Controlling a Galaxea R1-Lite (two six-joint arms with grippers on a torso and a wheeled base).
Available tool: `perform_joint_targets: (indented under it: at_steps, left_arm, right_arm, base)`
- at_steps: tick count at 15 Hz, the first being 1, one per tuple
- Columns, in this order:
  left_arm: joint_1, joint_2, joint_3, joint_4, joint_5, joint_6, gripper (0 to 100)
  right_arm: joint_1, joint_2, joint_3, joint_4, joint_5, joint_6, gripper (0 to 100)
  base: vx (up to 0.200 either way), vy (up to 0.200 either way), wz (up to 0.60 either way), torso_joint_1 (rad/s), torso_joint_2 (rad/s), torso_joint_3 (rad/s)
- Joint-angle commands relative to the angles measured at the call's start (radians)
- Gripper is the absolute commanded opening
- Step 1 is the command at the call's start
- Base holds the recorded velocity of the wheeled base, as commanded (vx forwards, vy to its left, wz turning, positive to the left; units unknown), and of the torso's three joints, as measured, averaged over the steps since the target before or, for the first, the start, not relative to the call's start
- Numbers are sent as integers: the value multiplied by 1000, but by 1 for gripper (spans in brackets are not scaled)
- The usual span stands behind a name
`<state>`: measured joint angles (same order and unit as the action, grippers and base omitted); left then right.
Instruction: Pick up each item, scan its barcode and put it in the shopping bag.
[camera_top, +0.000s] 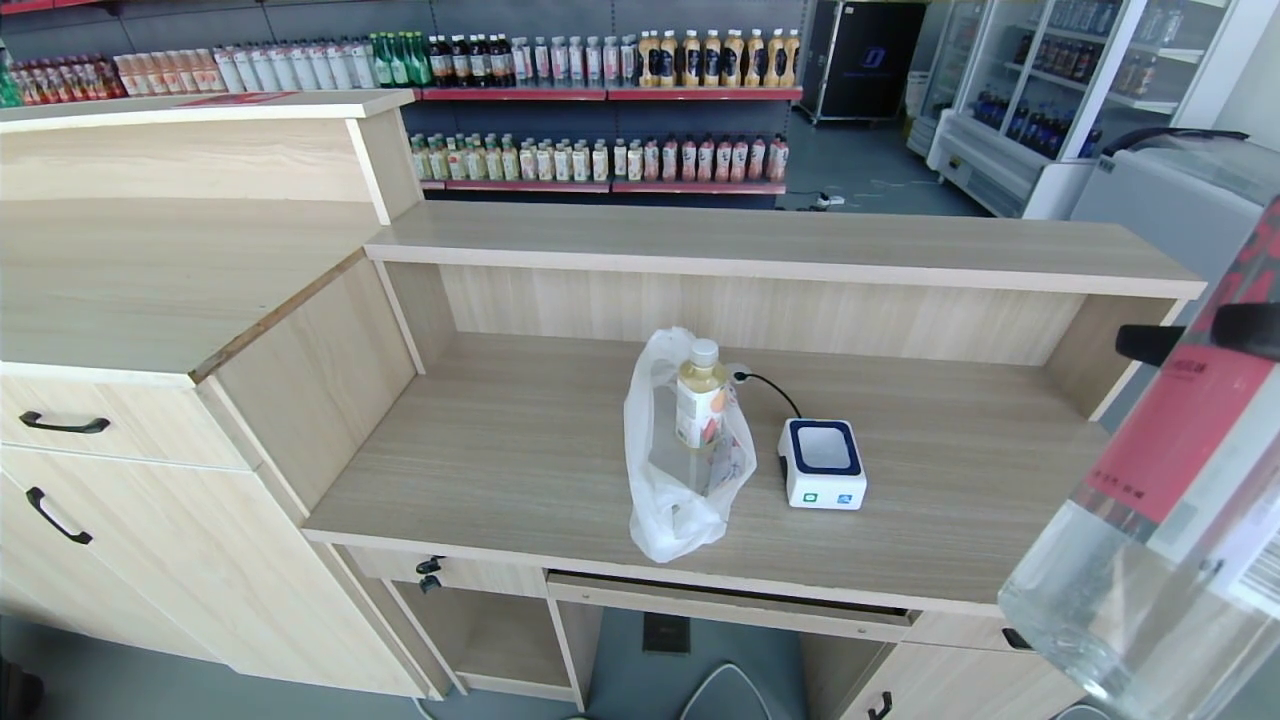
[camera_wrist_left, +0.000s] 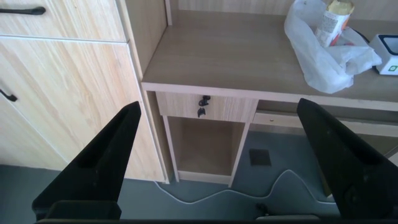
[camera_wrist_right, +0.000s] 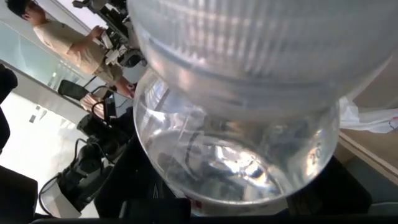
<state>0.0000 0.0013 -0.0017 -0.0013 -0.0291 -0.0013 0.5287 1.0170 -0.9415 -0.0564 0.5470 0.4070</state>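
Observation:
A large clear water bottle (camera_top: 1150, 500) with a red label hangs tilted at the right, in front of the counter edge; my right gripper (camera_top: 1230, 340) is shut on it. Its ribbed cap and clear shoulder show between the dark fingers (camera_wrist_right: 339, 190). On the counter, a thin white shopping bag (camera_top: 660, 490) stands open with a yellowish drink bottle (camera_top: 700, 400) upright inside. The white scanner (camera_top: 822, 462) with a blue rim sits just right of the bag. My left gripper (camera_wrist_left: 219, 109) is open, low in front of the counter's left end, holding nothing; the bag (camera_wrist_left: 317, 56) lies beyond it.
The wooden counter (camera_top: 500, 450) has a raised back ledge and a taller cabinet with drawers on its left. A keyed drawer (camera_wrist_left: 202, 106) sits under the counter edge. The scanner's black cable (camera_top: 770, 385) runs behind the bag. Drink shelves and fridges stand in the room behind.

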Motion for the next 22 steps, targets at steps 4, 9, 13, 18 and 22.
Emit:
perform_joint_targets:
  at_steps: [4,9,13,18,22]
  left_arm:
    - [0,0,0,0,0,0,100]
    - [0,0,0,0,0,0,100]
    - [0,0,0,0,0,0,100]
    - [0,0,0,0,0,0,100]
    - [0,0,0,0,0,0,100]
  right_arm:
    - [2,6,3,-2,1,-1,0]
    - [0,5,9,-2,1,-1,0]
    - [0,11,15,-2,-2,-22,0]
    - [-151,115,93,-48,-87,-379,0]
    - [-420,419,276,-622,-295,-823,0]
  base:
    - [0,0,0,0,0,0]
    - [0,0,0,0,0,0]
    - [0,0,0,0,0,0]
    - [0,0,0,0,0,0]
    - [0,0,0,0,0,0]
